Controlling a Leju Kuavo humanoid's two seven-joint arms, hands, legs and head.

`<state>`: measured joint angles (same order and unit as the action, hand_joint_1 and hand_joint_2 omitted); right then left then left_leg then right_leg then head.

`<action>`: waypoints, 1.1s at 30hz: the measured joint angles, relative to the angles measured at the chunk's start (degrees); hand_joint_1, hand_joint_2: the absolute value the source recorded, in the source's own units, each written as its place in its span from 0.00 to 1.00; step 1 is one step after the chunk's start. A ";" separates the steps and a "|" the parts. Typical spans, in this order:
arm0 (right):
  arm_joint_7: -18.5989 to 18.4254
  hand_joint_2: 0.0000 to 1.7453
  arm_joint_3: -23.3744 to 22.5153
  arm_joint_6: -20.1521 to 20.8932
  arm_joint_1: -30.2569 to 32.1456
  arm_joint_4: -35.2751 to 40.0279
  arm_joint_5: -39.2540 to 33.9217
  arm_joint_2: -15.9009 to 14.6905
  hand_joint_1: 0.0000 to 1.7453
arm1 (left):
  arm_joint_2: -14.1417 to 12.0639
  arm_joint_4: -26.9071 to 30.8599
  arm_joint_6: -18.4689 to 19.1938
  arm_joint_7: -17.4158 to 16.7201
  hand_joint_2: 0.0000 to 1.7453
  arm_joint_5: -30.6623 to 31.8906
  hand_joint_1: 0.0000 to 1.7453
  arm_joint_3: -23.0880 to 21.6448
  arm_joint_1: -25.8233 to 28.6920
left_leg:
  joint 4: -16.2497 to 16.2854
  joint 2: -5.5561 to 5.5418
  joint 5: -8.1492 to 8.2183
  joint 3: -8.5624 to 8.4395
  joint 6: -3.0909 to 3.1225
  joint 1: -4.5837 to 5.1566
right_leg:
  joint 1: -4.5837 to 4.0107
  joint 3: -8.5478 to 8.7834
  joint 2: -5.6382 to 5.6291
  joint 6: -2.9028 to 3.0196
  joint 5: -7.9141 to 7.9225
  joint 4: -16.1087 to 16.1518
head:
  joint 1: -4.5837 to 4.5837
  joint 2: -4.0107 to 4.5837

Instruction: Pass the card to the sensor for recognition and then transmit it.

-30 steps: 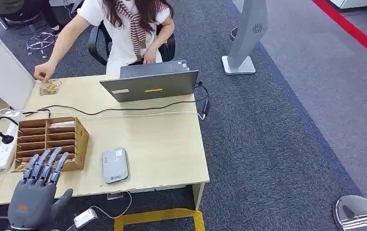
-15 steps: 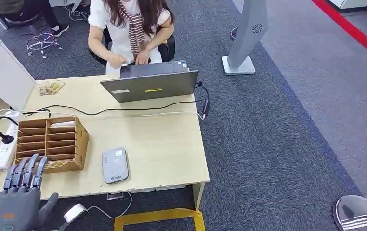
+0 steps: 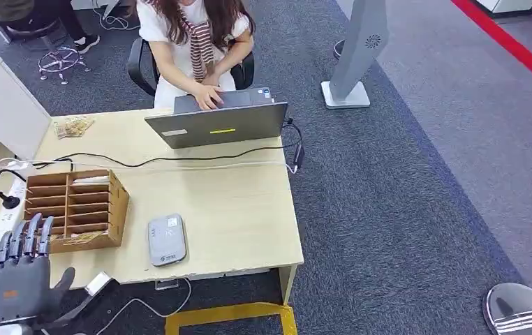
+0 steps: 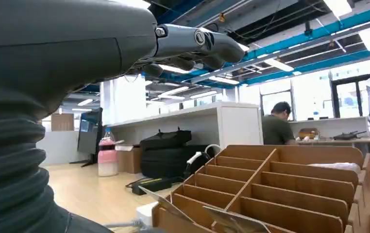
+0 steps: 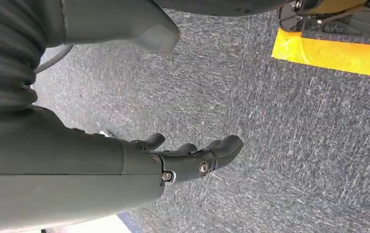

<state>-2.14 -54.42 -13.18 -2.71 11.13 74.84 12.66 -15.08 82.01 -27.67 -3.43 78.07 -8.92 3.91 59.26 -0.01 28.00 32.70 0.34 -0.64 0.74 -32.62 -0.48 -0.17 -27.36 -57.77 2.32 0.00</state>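
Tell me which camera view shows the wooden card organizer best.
The head view: the whole wooden card organizer shows from above, on the desk. The left wrist view shows its compartments close and only in part; the right wrist view faces carpet.

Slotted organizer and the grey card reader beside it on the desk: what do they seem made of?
Organizer: looks like thin unfinished plywood or stiff board, brown and matte, with flat cut dividers. Card reader: likely moulded plastic, smooth grey with rounded corners. Desk: pale wood-look laminate.

Grey sensor (image 3: 166,239), brown wooden organiser (image 3: 75,208)
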 joint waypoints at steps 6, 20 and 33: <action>0.02 1.00 0.00 0.02 0.00 0.00 0.06 0.00 0.00 | 0.79 -1.59 0.00 0.15 1.00 0.04 0.00 0.55 -0.59 | 0.00 0.01 0.00 0.00 0.00 0.00 | 0.00 -0.01 0.00 0.00 0.00 0.00 | 0.00 0.00; 0.35 1.00 1.40 0.94 -0.02 0.00 1.95 0.00 0.00 | 2.51 -11.15 1.75 1.16 1.00 0.02 0.00 0.92 -9.05 | 0.01 -0.01 -0.04 -0.01 -0.04 0.00 | 0.00 0.00 0.03 -0.01 0.03 0.00 | 0.02 0.00; 0.76 1.00 2.54 1.97 -0.06 0.00 2.91 -0.20 0.00 | 2.82 -20.22 4.98 -0.90 1.00 -0.31 0.00 1.92 -15.71 | 0.01 -0.01 -0.04 0.01 -0.04 -0.01 | 0.00 -0.01 0.01 -0.01 0.03 0.00 | 0.00 0.00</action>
<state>-1.38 -51.89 -11.21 -2.77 11.13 77.75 12.46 -12.26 61.79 -22.69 -4.33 77.77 -6.99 -11.80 59.28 -0.01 27.97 32.71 0.30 -0.65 0.74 -32.63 -0.47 -0.18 -27.33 -57.77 2.32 0.00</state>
